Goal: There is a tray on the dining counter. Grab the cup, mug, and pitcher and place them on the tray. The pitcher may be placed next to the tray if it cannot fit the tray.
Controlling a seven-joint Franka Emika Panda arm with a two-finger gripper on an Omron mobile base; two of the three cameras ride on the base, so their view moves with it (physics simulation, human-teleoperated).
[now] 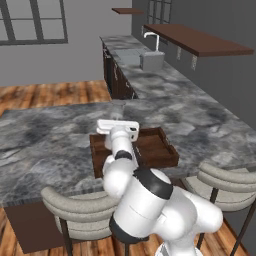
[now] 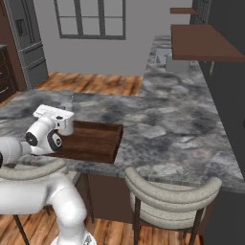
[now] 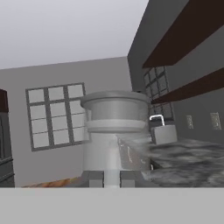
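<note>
Gripper: gripper [image 3: 111,178] narrowed on the handle of the pitcher [image 3: 114,131], fingertips pinching it low, flared top above.
Pitcher position: held up by the hand near the far edge of the tray [image 1: 155,150] on the dining counter [image 1: 45,135].
Grip risk: tall body, narrow hold; could swing or slip.
Placement risk: set on the tray's raised edge, it would likely tip.
Cup, mug: cannot spot either.
</note>
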